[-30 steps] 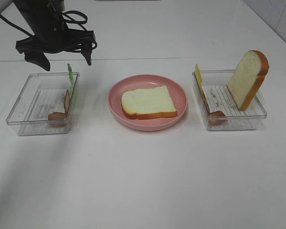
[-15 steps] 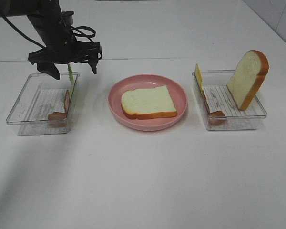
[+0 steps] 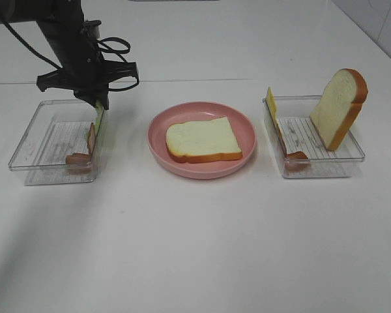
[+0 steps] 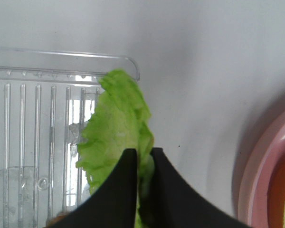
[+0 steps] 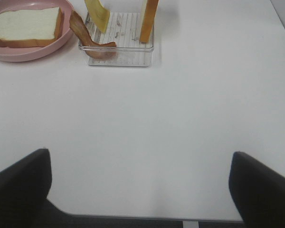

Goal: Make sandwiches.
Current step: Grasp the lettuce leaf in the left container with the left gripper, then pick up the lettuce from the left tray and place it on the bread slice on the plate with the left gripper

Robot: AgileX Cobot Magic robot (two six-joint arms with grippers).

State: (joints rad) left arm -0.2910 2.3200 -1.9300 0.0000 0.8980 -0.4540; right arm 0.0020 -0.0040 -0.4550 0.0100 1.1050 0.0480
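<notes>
A robotics lab is suggested: a bare white desk is laid with a toy bread slice on a pink plate, clear plastic trays, and a cabled black robot arm.

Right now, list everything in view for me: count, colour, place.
flat bread slice: one, pale with orange-brown crust, on the plate
upright bread slice: one, same colours, leaning in the right tray
lettuce leaf: one, green, standing at the left tray's plate-side wall
left bacon strip: one, reddish-brown, in the left tray
right bacon strip: one, reddish-brown, in the right tray
cheese slice: one, yellow, on edge in the right tray
plate: one, pink, centre
left tray: one, clear
right tray: one, clear
table: white
left pincer: black, shut on the lettuce leaf
right pincer: black, open, above bare table
</notes>
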